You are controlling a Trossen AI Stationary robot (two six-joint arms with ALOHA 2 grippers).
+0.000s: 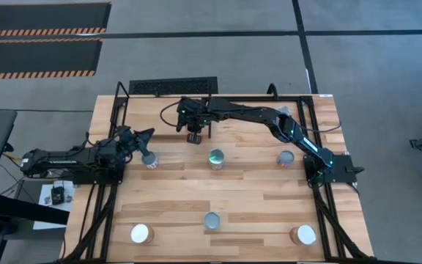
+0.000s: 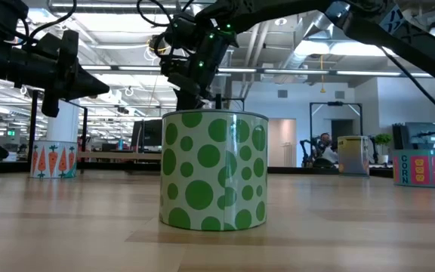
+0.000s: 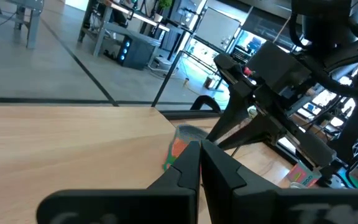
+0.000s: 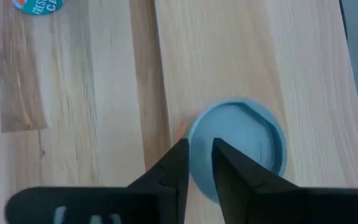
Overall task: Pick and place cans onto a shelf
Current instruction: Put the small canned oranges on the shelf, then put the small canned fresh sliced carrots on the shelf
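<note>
High view, right tool (image 1: 195, 138) nr table (image 1: 233, 213) far edge

Six cans (image 1: 216, 158) stand upright, spread well apart across the plank tabletop (image 1: 174, 192).

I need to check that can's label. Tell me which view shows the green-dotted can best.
The low view: the green-dotted can stands in the middle of the picture, with its whole side facing the camera. The high view shows only its round top. Neither wrist view shows its dotted side.
</note>
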